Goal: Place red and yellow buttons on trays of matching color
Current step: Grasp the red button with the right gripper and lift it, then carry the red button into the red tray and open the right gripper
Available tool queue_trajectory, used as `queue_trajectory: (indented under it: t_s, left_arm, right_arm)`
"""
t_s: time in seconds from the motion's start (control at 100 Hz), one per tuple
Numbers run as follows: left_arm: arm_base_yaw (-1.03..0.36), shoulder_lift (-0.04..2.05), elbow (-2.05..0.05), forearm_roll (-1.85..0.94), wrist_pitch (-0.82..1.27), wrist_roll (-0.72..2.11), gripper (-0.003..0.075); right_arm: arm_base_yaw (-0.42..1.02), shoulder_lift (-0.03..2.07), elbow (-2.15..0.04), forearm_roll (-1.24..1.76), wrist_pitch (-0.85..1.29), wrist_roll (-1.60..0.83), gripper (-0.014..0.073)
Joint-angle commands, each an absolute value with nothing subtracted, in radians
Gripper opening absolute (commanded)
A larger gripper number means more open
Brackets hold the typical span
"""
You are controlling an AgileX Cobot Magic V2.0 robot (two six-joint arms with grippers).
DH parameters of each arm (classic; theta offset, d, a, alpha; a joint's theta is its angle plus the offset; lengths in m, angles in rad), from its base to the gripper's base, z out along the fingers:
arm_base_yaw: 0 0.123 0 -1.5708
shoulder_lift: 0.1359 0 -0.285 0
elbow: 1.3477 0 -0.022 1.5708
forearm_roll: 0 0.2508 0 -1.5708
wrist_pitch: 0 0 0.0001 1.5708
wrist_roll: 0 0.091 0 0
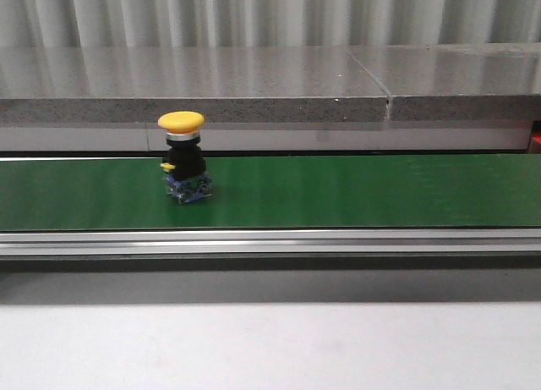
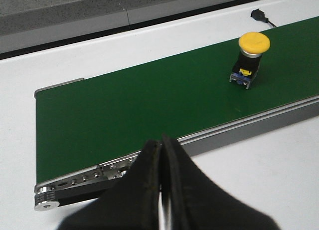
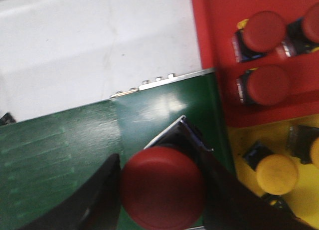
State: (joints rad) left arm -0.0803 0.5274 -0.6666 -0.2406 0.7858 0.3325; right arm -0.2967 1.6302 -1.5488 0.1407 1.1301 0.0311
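Red mushroom-cap button (image 3: 162,187) sat clamped between your right end effector (image 3: 159,190) fingers, above the green conveyor belt (image 3: 60,140) just beside the red tray (image 3: 212,50). You'd want to carry it level over that tray and set it clear of the three red buttons (image 3: 264,83) already there. Yellow-capped button (image 1: 183,156) stood upright on the belt; your left end effector (image 2: 160,185) was pressed closed, empty.

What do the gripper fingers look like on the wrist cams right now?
Both look black. The left gripper has matte fingers tapering to rounded tips, with a thin pale strip between them. The right gripper shows only dark, blurred fingers. No cables or markings visible.
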Motion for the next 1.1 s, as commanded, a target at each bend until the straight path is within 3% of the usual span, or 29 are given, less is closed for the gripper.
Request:
queue_trajectory:
  t_s: [0.0,0.07,0.08,0.45,1.09]
  left_arm:
    - [-0.088,0.530,-0.694,-0.266,0.720,0.329,-0.0020]
    - [-0.088,0.530,-0.694,-0.266,0.720,0.329,-0.0020]
    - [-0.088,0.530,-0.694,-0.266,0.720,0.329,-0.0020]
    - [-0.088,0.530,-0.694,-0.266,0.720,0.329,-0.0020]
    - [-0.088,0.530,-0.694,-0.266,0.720,0.329,-0.0020]
  right_arm:
    - [-0.361,1.579,-1.575,0.145,1.063,0.057,0.0194]
    - [-0.406,1.579,-1.565,0.145,1.031,0.080,0.0194]
    - [-0.410,1.579,-1.564,0.145,1.028,0.084,0.0159]
    - [-0.562,1.611,-1.531,0.145,0.910,0.155,0.0159]
    - [-0.572,1.792,-1.531,0.149,0.791,0.159,0.0159]
